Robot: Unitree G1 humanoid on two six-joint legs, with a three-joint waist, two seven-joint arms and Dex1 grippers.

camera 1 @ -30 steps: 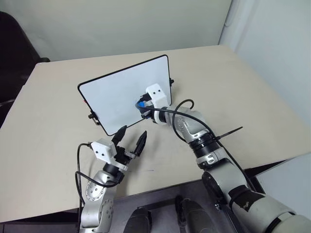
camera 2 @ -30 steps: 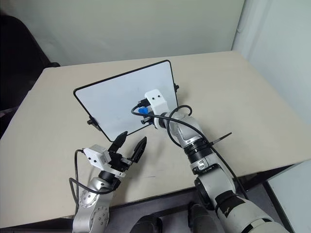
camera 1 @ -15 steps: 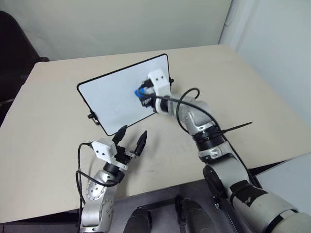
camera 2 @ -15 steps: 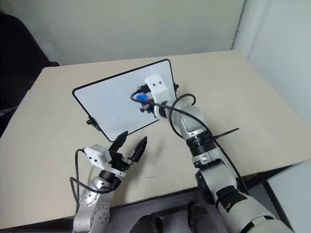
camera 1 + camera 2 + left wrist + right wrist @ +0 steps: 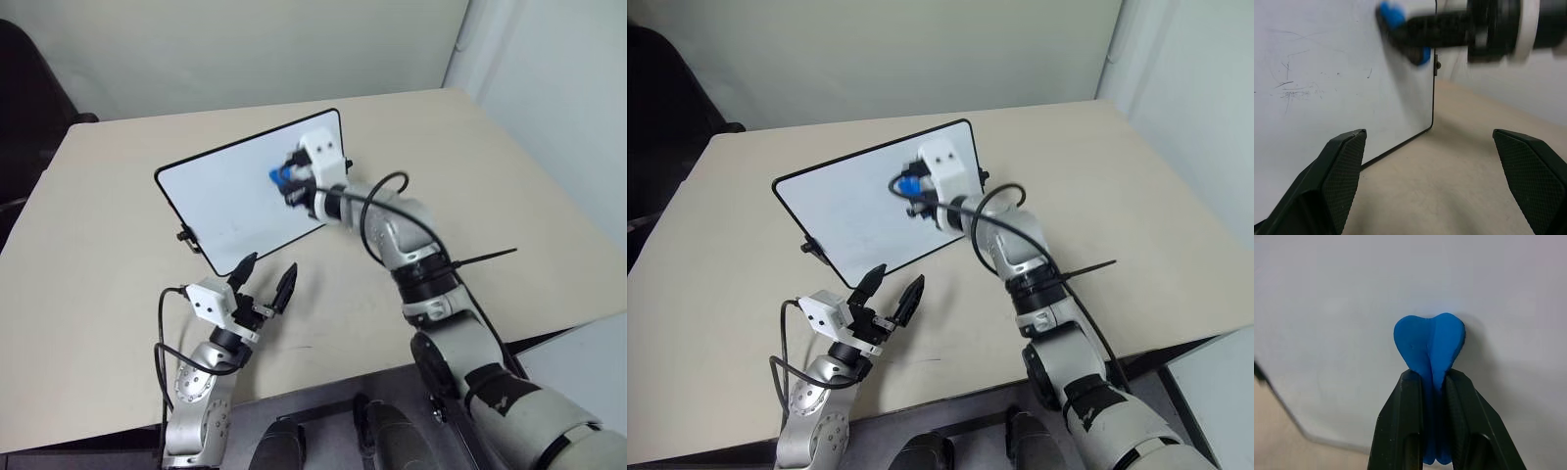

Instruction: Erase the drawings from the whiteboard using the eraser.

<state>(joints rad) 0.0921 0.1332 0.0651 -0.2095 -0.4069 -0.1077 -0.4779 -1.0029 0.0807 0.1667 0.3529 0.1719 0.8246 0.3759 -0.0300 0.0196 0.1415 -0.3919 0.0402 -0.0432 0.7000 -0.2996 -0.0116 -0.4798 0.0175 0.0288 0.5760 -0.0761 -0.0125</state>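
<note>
The whiteboard (image 5: 230, 201) stands tilted on the table, black-framed, with small clips at its edges. My right gripper (image 5: 291, 182) is shut on the blue eraser (image 5: 278, 176), whose tip presses against the board's upper right part, well below the top edge. In the right wrist view the squeezed eraser (image 5: 1430, 345) bulges out past the two black fingers (image 5: 1405, 421) onto the white surface. My left gripper (image 5: 269, 266) is open and holds nothing, low in front of the board's bottom corner. The drawings are not to be made out; only faint thin grey marks (image 5: 1288, 88) lie on the board.
The beige table (image 5: 470, 176) stretches wide to the right of the board and to its left. Its front edge runs under my left arm. A dark chair (image 5: 24, 108) stands past the table's far left corner.
My right gripper has slid the eraser up the board, from its lower right area towards the top edge. The left gripper has stayed where it was, open.
</note>
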